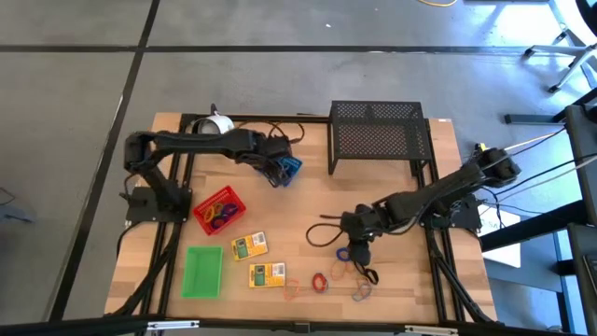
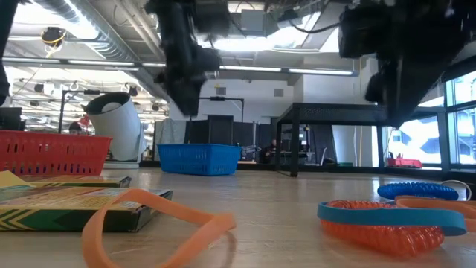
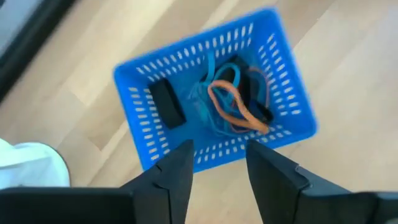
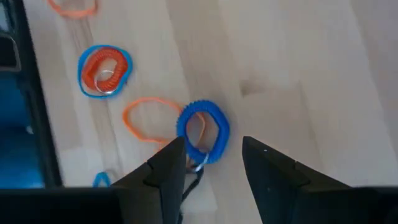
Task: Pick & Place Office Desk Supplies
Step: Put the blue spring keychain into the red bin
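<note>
Since the blue coil loop looks light & springy, we'd pinch its rim w/ the right gripper, fingers apart & empty; left gripper likewise parted over the blue tray.

The table was pale wood planks on a black frame, standing on a grey floor crossed by dark seams. At its far edge stood a black mesh rack, with a white round object toward the far left. Beyond, the room was open, with ceiling lights, exposed ducts and bright windows on the right.
</note>
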Controlling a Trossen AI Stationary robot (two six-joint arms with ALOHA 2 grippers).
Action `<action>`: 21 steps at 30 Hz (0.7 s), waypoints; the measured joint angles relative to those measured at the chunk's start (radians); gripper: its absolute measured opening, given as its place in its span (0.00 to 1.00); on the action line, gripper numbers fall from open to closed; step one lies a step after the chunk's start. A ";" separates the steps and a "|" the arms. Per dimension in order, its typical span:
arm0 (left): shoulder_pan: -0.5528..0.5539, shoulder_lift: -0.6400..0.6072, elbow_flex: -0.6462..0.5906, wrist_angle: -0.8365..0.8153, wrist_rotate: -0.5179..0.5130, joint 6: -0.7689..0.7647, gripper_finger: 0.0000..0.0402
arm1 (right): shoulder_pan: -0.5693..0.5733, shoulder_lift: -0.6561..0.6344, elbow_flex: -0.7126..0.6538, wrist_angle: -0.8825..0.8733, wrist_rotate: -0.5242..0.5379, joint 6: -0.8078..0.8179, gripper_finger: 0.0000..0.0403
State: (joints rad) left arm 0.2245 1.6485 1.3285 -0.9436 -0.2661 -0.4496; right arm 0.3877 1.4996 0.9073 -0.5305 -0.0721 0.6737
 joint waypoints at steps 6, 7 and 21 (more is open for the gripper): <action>-0.010 -0.149 0.000 0.001 -0.001 0.000 0.36 | 0.005 0.137 0.000 0.066 -0.050 -0.139 0.40; -0.014 -0.171 0.000 0.005 -0.003 0.000 0.36 | 0.009 0.159 0.000 0.070 -0.048 -0.155 0.40; -0.095 -0.337 0.000 0.028 -0.008 0.012 0.36 | 0.049 0.278 0.005 0.137 0.148 -0.193 0.31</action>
State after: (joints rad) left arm 0.1298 1.3119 1.3289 -0.9157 -0.2744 -0.4374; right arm 0.4366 1.7775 0.9123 -0.3931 0.0757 0.4807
